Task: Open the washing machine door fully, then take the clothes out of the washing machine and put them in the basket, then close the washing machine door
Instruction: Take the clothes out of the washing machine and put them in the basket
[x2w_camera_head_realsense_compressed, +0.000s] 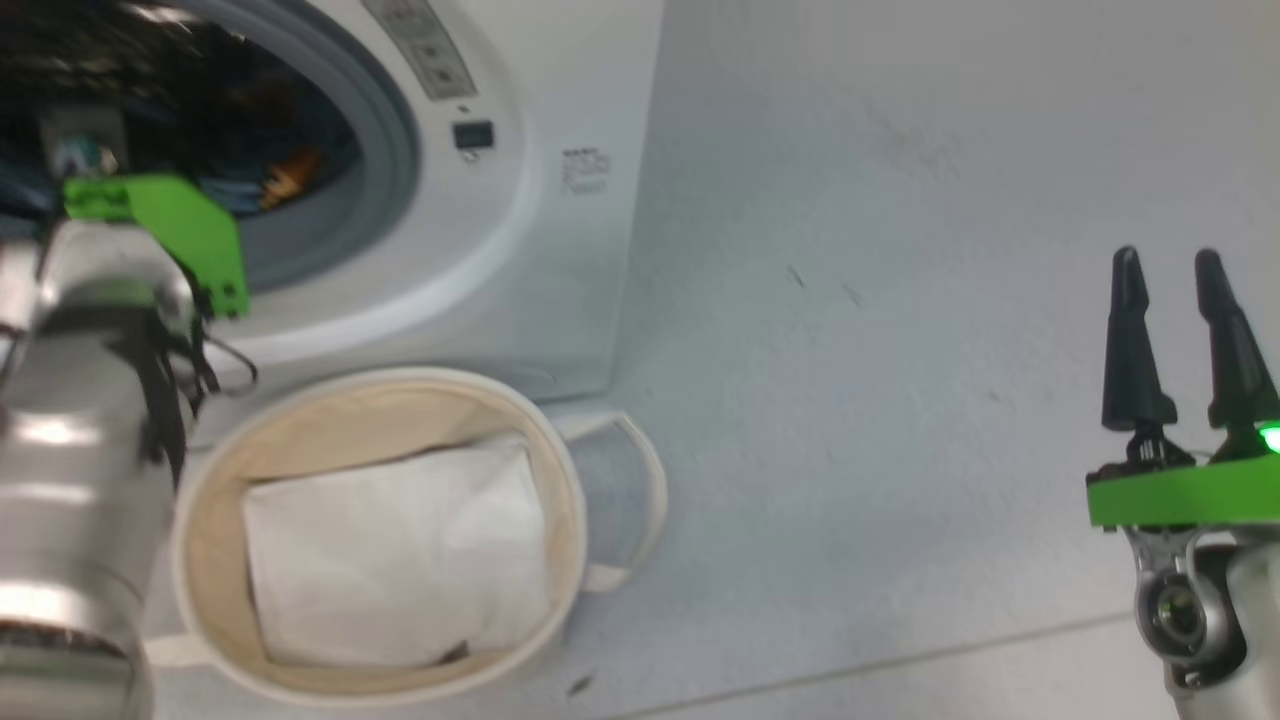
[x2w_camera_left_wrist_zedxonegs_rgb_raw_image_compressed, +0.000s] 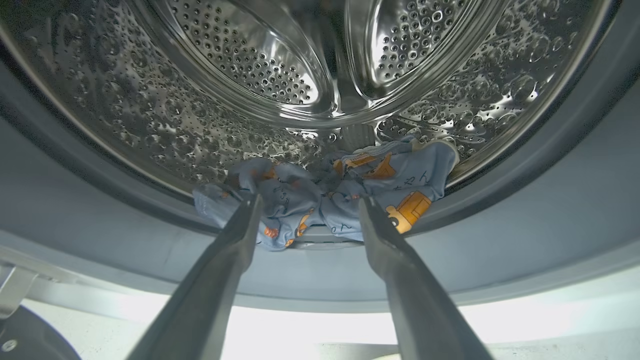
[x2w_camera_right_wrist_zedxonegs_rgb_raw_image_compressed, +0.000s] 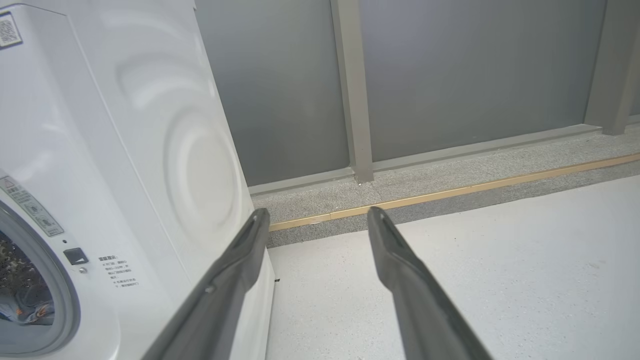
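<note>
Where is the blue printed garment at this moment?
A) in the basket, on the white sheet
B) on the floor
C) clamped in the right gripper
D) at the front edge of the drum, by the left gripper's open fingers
D: in the left wrist view the clothes lie at the front edge of the drum, the open left gripper pointing at them; the basket holds a white sheet.

Folded white sheet (x2w_camera_head_realsense_compressed: 395, 560), pale speckled floor (x2w_camera_head_realsense_compressed: 900, 450) (faint scuffs), grey wall panels (x2w_camera_right_wrist_zedxonegs_rgb_raw_image_compressed: 470, 70), brass-coloured floor strip (x2w_camera_right_wrist_zedxonegs_rgb_raw_image_compressed: 450, 191)

Blue clothes (x2w_camera_left_wrist_zedxonegs_rgb_raw_image_compressed: 305, 197) crumpled inside washing machine (x2w_camera_head_realsense_compressed: 560, 290); cream basket (x2w_camera_head_realsense_compressed: 400, 379) upright just before it.
</note>
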